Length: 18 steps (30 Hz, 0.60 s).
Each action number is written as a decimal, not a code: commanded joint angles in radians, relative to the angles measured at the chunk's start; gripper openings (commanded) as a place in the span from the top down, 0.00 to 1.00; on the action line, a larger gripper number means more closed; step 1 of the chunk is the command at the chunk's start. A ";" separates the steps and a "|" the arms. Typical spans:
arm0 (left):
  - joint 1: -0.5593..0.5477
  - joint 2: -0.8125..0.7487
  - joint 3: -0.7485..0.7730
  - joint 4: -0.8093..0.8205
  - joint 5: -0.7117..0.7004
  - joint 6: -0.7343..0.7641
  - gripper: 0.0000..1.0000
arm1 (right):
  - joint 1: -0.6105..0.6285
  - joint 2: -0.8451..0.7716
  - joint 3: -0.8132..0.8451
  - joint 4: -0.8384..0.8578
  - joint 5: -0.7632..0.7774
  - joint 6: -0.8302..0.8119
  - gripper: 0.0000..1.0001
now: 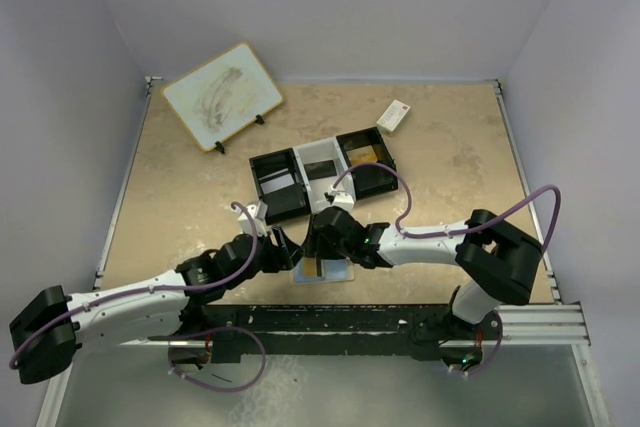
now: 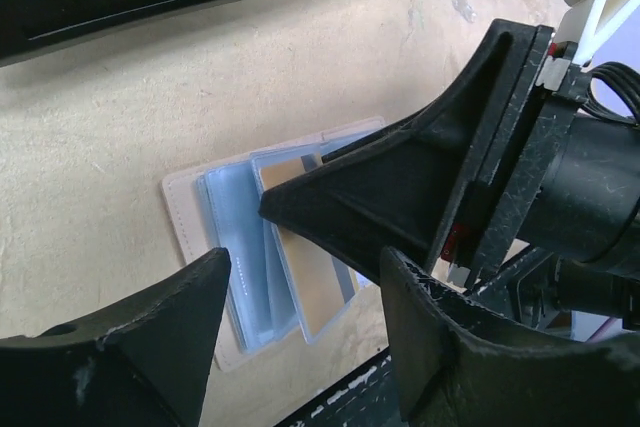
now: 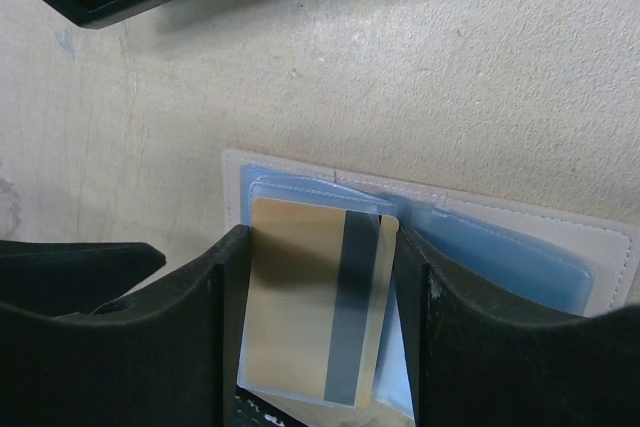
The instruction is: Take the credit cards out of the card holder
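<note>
Tan-rimmed card holder [image 3: 600, 247] lies open and flat on the table [image 1: 450, 167] near its front edge, pale blue pockets up. We note the right fingers [image 3: 180, 327] closed against both long edges of a gold card [image 3: 300, 287] with a dark stripe. Left fingers [image 2: 150, 337] stand wide apart beside it, holding nothing.

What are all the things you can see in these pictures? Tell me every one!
card holder: one, cream outside, pale blue inside, lying open on the table near the arms
gold card: one, gold with a dark stripe, over the holder's blue pockets
tray: one, black and white, three parts, middle of the table
white box: one, with a red mark, beyond the tray on the right
board: one, white with a tan frame, propped in the far left corner
table: one, beige
left claw: one, black, open above the holder
right claw: one, black, gripping the gold card's long edges
</note>
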 commanded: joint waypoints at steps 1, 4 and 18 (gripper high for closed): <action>-0.003 0.012 -0.080 0.238 0.114 -0.061 0.43 | -0.009 0.006 -0.015 0.028 -0.009 0.031 0.48; -0.003 0.035 -0.113 0.302 0.130 -0.099 0.48 | -0.010 -0.002 -0.021 0.022 -0.003 0.040 0.48; -0.002 0.149 -0.190 0.481 0.167 -0.222 0.58 | -0.010 -0.006 -0.026 0.038 -0.009 0.045 0.48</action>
